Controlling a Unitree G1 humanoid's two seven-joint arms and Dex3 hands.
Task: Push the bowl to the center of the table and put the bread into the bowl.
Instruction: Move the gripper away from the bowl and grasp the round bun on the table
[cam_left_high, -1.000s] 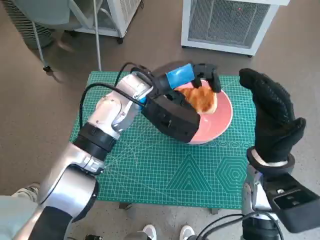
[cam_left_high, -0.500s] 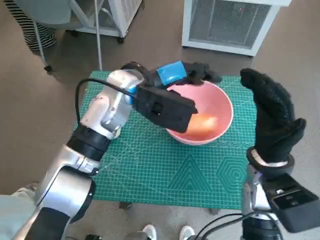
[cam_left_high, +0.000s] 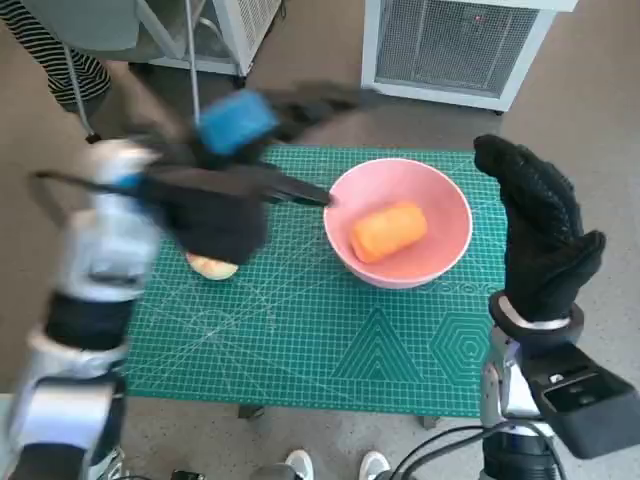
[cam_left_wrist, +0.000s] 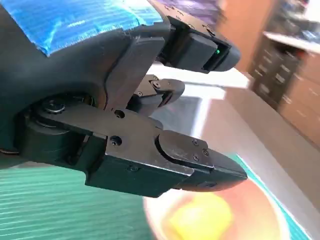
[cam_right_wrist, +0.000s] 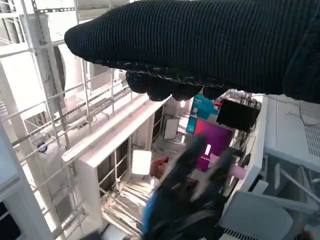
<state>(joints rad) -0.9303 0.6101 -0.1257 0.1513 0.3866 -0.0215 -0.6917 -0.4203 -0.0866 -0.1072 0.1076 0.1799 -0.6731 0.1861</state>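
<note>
The bread (cam_left_high: 388, 231) lay inside the pink bowl (cam_left_high: 340, 205), an orange-brown loaf resting on the bowl's floor, touched by neither hand. The bowl stood on the green cutting mat (cam_left_high: 330, 340) that covered the bench, somewhat toward the far right of the mat's middle.

The left hand (cam_left_high: 235, 125) was blurred with motion, raised over the mat's far left part, beside the bowl and apart from it. Its black fingers (cam_left_wrist: 200, 160) were spread and reached toward the bowl's rim with nothing in them; in the left wrist view they stood apart above the blurred bowl (cam_left_wrist: 155, 220) and the yellow loaf (cam_left_wrist: 200, 217).

The right hand (cam_left_high: 540, 235) stood upright just beside the bowl on its right, off the mat's right edge. Its gloved fingers were bent and close together and held nothing.

A small pale object (cam_left_high: 212, 267) lay on the mat left of the bowl, partly hidden under the left forearm; what it was could not be told.
</note>
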